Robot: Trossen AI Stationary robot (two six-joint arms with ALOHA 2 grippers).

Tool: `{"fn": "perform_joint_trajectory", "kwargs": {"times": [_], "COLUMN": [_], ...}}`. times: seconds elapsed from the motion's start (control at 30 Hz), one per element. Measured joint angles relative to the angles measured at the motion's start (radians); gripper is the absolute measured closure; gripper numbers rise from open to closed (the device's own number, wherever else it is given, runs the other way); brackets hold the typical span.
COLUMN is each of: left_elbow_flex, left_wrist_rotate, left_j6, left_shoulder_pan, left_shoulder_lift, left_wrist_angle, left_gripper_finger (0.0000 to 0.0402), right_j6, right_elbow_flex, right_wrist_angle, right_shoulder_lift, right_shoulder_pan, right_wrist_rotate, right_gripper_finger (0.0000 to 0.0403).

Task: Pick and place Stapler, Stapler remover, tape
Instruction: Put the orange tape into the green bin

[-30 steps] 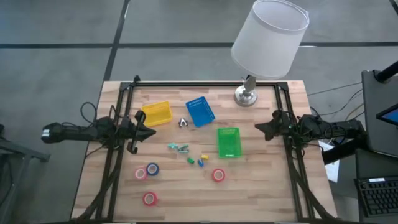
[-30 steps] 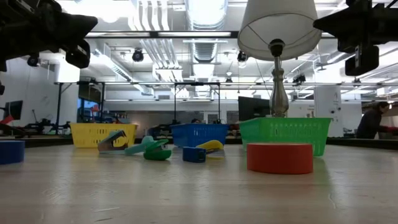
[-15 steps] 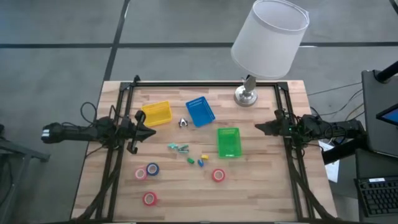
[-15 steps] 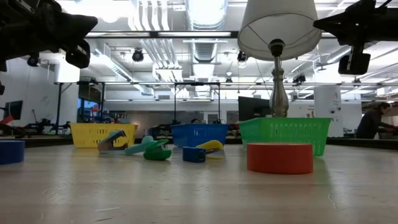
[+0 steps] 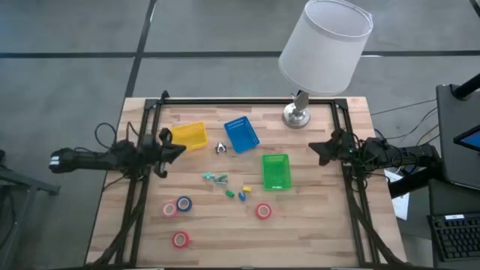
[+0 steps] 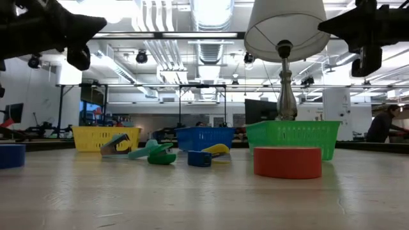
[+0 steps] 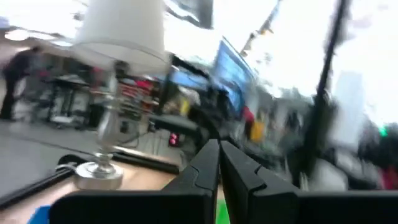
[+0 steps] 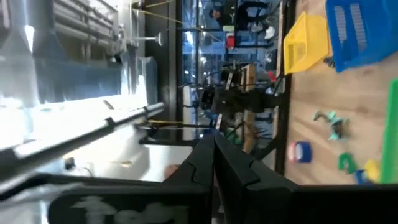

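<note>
The dark left gripper (image 5: pixel 177 147), fingers pressed together, has been swung toward the yellow mesh tray (image 5: pixel 189 136); the dark right gripper (image 5: pixel 316 148), likewise closed, has been tilted. Four small tape rolls (image 5: pixel 184 203) lie untouched on the wooden table (image 5: pixel 315 217).

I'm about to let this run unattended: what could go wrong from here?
1. The lamp stands at the table's far edge near the right gripper; its wide shade overhangs, so a high swing might clip it.
2. The small staplers lie bunched mid-table, so closing on one could nudge its neighbours.
3. The blue tape touches a pink roll; a grasp may catch both.
</note>
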Motion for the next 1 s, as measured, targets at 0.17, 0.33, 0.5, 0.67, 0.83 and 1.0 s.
{"fn": "perform_joint_trajectory", "kwargs": {"times": [0.17, 0.33, 0.5, 0.67, 0.83, 1.0], "left_elbow_flex": [0.036, 0.051, 0.058, 0.06, 0.059, 0.059], "left_wrist_rotate": [-0.179, -0.26, -0.286, -0.306, -0.353, -0.417], "left_j6": [-0.342, -0.46, -0.511, -0.567, -0.626, -0.658], "left_shoulder_pan": [0.001, 0.0, 0.0, 0.0, 0.0, 0.0], "left_shoulder_lift": [0.0, -0.001, 0.0, 0.002, 0.004, 0.015], "left_wrist_angle": [0.018, 0.017, 0.02, 0.047, 0.068, 0.068], "left_gripper_finger": [0.0383, 0.0383, 0.0383, 0.0383, 0.0383, 0.0383], "right_j6": [0.119, 0.167, 0.325, 0.482, 0.64, 0.6], "right_elbow_flex": [0.0, 0.0, 0.0, 0.0, 0.001, 0.0], "right_wrist_angle": [0.017, 0.15, 0.295, 0.379, 0.442, 0.307], "right_shoulder_lift": [0.001, -0.001, 0.022, 0.024, 0.014, 0.027], "right_shoulder_pan": [0.0, -0.002, -0.001, 0.002, 0.0, 0.0], "right_wrist_rotate": [-0.003, -0.002, -0.115, -0.18, -0.04, 0.027], "right_gripper_finger": [0.0394, 0.0394, 0.0394, 0.0394, 0.0394, 0.0394]}}
